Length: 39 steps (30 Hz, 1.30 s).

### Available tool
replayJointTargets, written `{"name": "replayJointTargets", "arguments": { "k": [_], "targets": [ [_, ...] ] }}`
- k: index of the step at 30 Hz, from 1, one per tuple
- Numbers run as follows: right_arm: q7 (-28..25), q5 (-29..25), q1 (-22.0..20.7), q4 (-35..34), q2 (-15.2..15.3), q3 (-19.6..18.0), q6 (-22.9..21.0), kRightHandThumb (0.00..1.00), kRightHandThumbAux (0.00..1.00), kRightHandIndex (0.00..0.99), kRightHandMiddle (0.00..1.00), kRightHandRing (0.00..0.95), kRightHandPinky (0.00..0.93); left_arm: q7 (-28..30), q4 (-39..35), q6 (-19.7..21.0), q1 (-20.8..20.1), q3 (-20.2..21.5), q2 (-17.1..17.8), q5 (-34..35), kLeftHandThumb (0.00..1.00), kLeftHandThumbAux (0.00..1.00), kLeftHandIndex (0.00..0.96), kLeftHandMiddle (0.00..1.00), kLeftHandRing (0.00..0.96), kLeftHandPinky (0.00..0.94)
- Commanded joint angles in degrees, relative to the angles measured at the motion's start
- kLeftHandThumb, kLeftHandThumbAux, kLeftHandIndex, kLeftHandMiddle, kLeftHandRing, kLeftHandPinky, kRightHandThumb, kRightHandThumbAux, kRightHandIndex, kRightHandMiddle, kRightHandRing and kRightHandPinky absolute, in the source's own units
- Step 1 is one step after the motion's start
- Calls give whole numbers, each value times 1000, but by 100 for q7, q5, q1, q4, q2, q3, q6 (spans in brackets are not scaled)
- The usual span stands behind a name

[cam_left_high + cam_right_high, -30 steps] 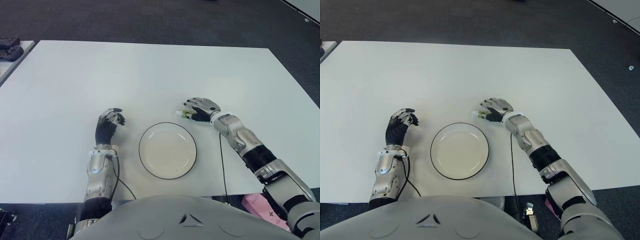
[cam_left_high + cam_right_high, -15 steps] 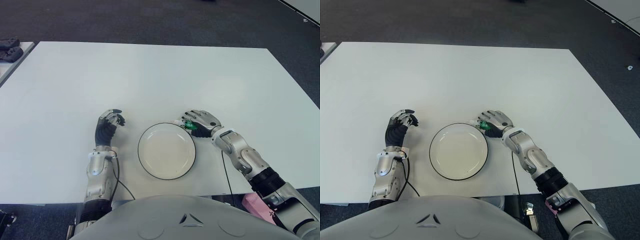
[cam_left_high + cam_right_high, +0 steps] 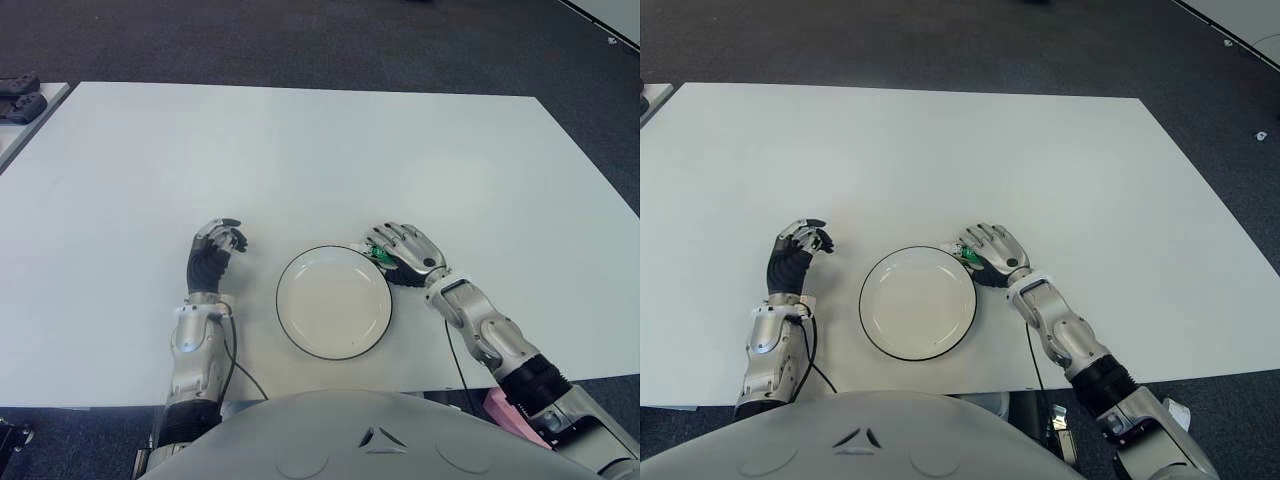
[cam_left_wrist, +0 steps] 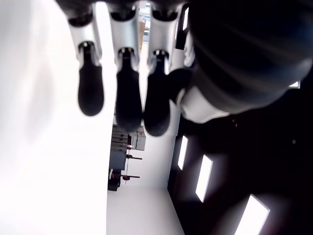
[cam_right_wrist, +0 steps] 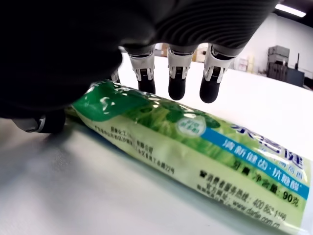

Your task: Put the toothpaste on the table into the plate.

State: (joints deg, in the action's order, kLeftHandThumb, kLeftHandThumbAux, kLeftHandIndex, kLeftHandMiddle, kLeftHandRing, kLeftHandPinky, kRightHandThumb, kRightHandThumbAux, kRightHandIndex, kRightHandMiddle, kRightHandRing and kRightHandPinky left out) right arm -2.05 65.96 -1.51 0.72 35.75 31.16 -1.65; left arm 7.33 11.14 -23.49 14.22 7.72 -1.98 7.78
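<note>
So the right hand (image 3: 405,253) sits over the toothpaste (image 5: 195,147) just off the plate's (image 3: 334,301) right rim, toward the near edge of the white table (image 3: 300,150). In the right wrist view the green tube lies flat on the tabletop with the fingers (image 5: 177,73) arched loosely above it, not clamped on it. The plate itself has nothing in it. The left hand (image 3: 213,252) shows left of the plate, fingers curled and holding nothing. Dark gear (image 3: 18,95) sits beyond the table's far-left corner
</note>
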Motion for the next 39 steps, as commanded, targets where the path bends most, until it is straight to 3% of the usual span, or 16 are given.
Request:
{"name": "replayJointTargets", "arguments": {
  "k": [1, 20, 36, 39],
  "targets": [
    [45, 231, 130, 273, 24, 112, -24, 549, 204, 0, 0, 0, 0, -35, -31, 3, 58, -49, 35, -75, 694, 720, 434, 606, 586, 570],
    [1027, 335, 139, 774, 119, 171, 135, 539, 239, 0, 0, 0, 0, -85, -216, 190, 203, -44, 19, -66, 698, 720, 434, 609, 593, 571],
    [1691, -192, 25, 1300, -48, -16, 421, 529, 409, 9, 0, 0, 0, -49, -279, 154, 299, -51, 21, -78, 694, 720, 433, 599, 576, 560],
    [1725, -426, -5, 1394, -96, -82, 554, 561, 447, 95, 38, 24, 86, -37, -284, 182, 302, -51, 29, -65, 694, 720, 433, 597, 572, 552]
  ]
}}
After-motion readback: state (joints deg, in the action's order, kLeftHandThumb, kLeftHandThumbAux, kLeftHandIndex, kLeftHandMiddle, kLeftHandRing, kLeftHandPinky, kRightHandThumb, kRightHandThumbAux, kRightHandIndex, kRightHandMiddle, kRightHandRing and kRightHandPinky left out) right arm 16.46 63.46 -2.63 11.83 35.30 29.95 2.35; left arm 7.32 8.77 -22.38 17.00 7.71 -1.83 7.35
